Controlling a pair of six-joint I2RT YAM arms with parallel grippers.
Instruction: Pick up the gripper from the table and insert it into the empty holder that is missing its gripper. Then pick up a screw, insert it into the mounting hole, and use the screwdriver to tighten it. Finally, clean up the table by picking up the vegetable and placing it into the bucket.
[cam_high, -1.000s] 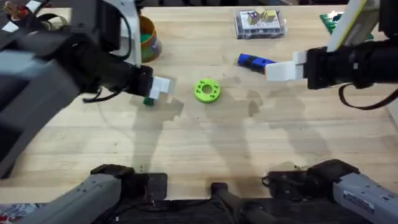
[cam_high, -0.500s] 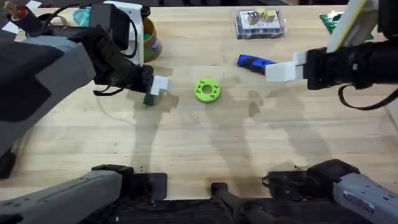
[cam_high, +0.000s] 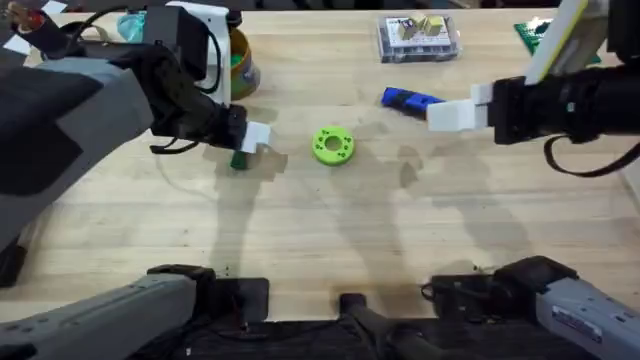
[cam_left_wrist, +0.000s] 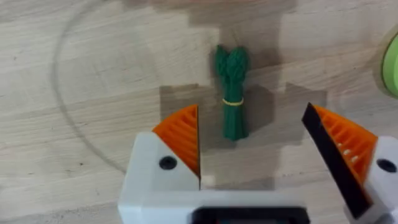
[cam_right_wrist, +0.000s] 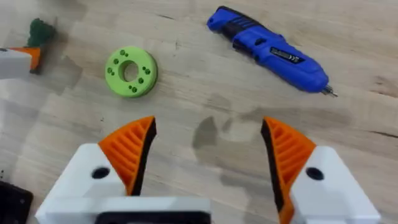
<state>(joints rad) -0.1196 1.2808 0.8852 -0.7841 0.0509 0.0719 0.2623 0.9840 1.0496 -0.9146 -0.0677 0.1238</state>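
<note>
Pale wood bench (cam_high: 330, 235) under me, grain running crossways, bare at the near side. My left tool (cam_left_wrist: 252, 140) hangs wide over the vegetable (cam_left_wrist: 231, 93), pads straddling its stalk end so I can pinch across it. Bucket (cam_high: 238, 62) sits just behind, a short carry. My right tool (cam_right_wrist: 208, 149) hovers wide too, parked beside the screwdriver (cam_right_wrist: 267, 48), well apart from the green disc (cam_right_wrist: 130, 71).

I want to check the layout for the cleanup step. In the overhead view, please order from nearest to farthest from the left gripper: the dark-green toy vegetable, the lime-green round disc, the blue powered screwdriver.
1. Dark-green toy vegetable, at the left gripper.
2. Lime-green round disc, mid-table.
3. Blue powered screwdriver, toward the right arm.
</note>
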